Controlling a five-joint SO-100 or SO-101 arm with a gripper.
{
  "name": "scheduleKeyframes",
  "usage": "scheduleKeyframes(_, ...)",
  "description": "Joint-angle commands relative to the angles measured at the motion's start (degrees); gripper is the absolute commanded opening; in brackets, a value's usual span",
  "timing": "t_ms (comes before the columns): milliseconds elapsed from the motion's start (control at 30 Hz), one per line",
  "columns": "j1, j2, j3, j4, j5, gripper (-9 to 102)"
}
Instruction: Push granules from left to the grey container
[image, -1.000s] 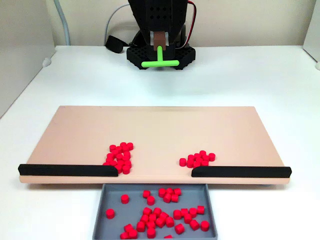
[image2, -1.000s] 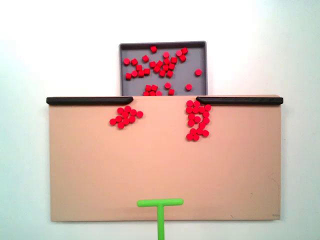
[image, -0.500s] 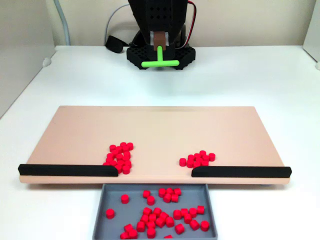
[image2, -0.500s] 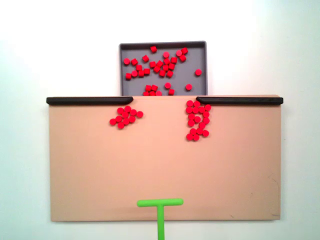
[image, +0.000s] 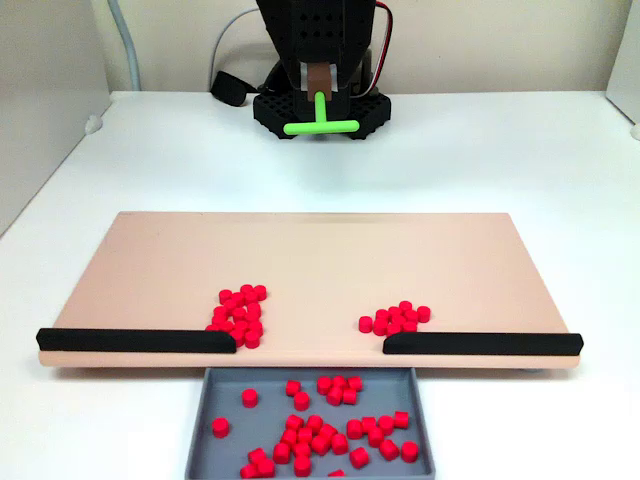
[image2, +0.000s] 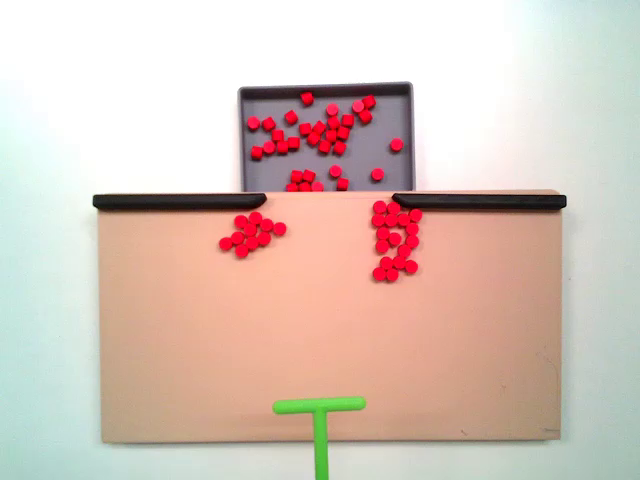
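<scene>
Above board's rear edge (image2: 330, 430) | pusher (image2: 320, 406) unmoved | granules (image2: 397, 240) unchanged | fingers (image: 319, 82) pinching pusher

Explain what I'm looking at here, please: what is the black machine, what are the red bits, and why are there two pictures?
The black machine is a small robot arm. Its tool holds a green T-shaped pusher. One fixed camera faces the arm from across the table; the other looks straight down, so the pusher enters from the bottom. On the white table lies a peach board with two black strips along one edge, leaving a gap. Two clusters of red pellets sit near that gap. Beyond it, a grey tray already holds many pellets.
</scene>
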Motion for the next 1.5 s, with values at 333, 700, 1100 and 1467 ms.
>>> scheduleKeyframes(333,-0.3,1.2,-1.1,0.2,0.5,0)
scheduleKeyframes(700,-0.4,5.4,-0.4,0.2,9.5,0)
scheduleKeyframes(1100,-8.7,0.5,-1.1,0.3,44.9,0)
scheduleKeyframes(1467,-18.3,-3.6,-1.3,0.2,68.8,0)
